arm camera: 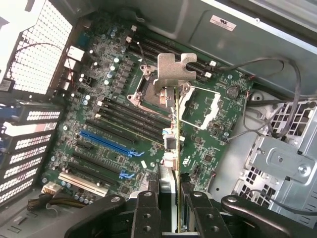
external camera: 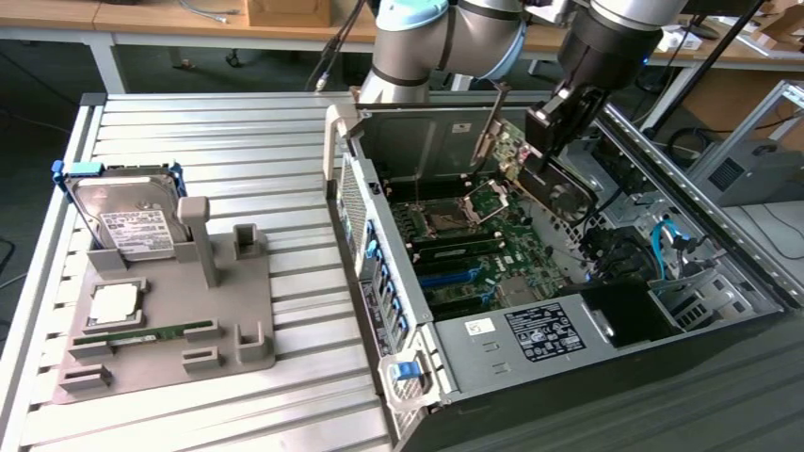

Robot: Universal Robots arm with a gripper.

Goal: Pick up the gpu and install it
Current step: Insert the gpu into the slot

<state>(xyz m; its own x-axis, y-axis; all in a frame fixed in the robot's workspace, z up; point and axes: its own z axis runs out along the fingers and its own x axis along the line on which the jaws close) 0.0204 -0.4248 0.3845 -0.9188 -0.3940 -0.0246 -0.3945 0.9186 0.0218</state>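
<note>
The gpu [external camera: 513,146] hangs edge-down over the open computer case [external camera: 528,348], its pale metal bracket strip [external camera: 490,127] toward the case's rear wall. My gripper [external camera: 551,127] is shut on the card's upper edge. In the wrist view the gpu [arm camera: 176,126] runs edge-on away from my gripper [arm camera: 173,210], with a dark finger [arm camera: 147,210] on either side of it. Its bracket [arm camera: 174,69] sticks out at the far end. The card is held above the motherboard [arm camera: 208,148], clear of the blue expansion slot [arm camera: 106,141] and the black slots beside it.
On the slatted table at the exterior view's left, a grey fixture [external camera: 176,311] carries a silver hard drive [external camera: 126,221], a green memory stick [external camera: 151,332] and a small square chip [external camera: 113,301]. Inside the case are loose cables [arm camera: 277,99] and a drive cage [arm camera: 282,163].
</note>
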